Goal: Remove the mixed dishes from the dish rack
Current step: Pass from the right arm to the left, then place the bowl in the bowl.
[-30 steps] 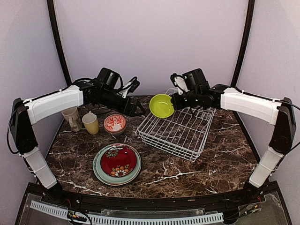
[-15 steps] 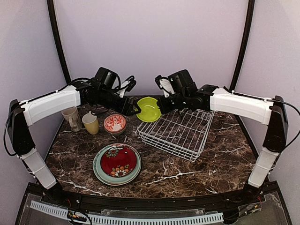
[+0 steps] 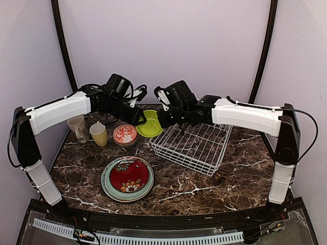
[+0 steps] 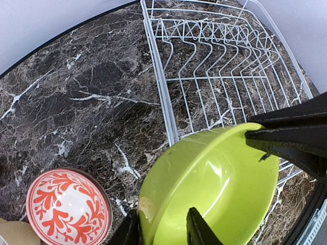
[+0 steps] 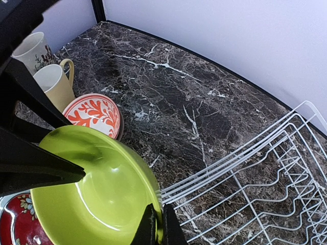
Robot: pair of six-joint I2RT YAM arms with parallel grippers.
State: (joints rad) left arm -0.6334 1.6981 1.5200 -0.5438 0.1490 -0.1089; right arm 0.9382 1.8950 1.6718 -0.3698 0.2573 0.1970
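Note:
A lime bowl hangs tilted just past the left end of the dish rack, over the dark marble table. My right gripper is shut on its right rim, the fingers pinched tight over the edge. My left gripper is closing on the opposite rim, one finger outside the wall and one inside the bowl. The white wire rack holds no dishes in view.
Left of the bowl sit a red-patterned bowl, a yellow mug and a beige mug. A stack of plates with a red floral one on top lies near the front left. Walls close in behind and at both sides.
My right arm has carried the lime bowl leftward from over the rack to past its left end. My left gripper has closed in on the bowl's other rim.

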